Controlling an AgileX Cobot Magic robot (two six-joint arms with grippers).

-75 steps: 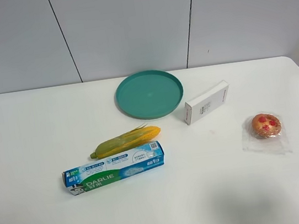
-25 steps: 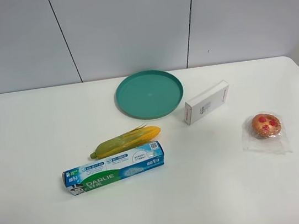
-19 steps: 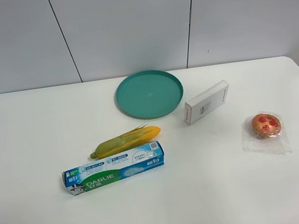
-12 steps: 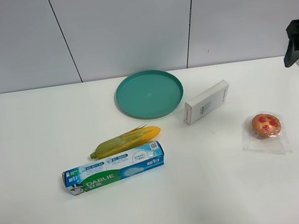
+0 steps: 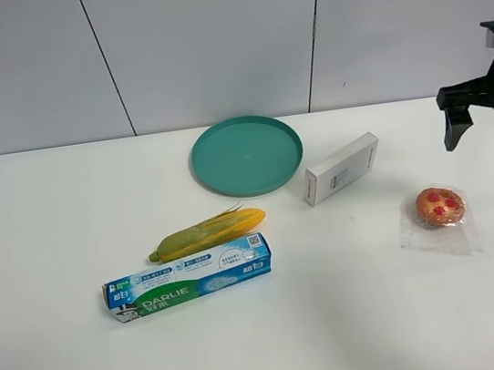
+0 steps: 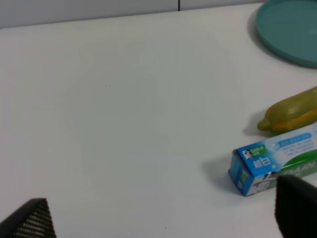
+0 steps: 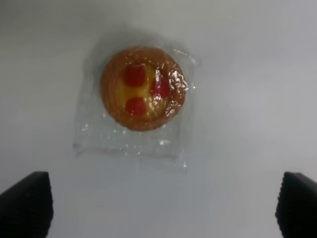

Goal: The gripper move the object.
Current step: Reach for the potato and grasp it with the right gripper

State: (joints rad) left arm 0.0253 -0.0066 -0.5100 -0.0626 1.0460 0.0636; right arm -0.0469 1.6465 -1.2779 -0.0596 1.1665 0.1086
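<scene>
The object is a small orange-brown bun with red spots, sealed in a clear wrapper, lying on the white table at the right. In the right wrist view the bun lies between and ahead of the two fingertips. My right gripper hangs above the table's far right corner, behind and above the bun, partly cut off by the frame edge. It is open and empty, with fingertips wide apart. My left gripper is open and empty, out of the exterior view, over bare table left of the toothpaste box.
A teal plate stands at the back centre. A white box lies between the plate and the bun. A yellow-green corn cob and a blue-green toothpaste box lie left of centre. The table's right edge runs close to the bun.
The right arm has come into view from the right edge and moved down and leftward towards the bun. The objects on the table have not moved.
</scene>
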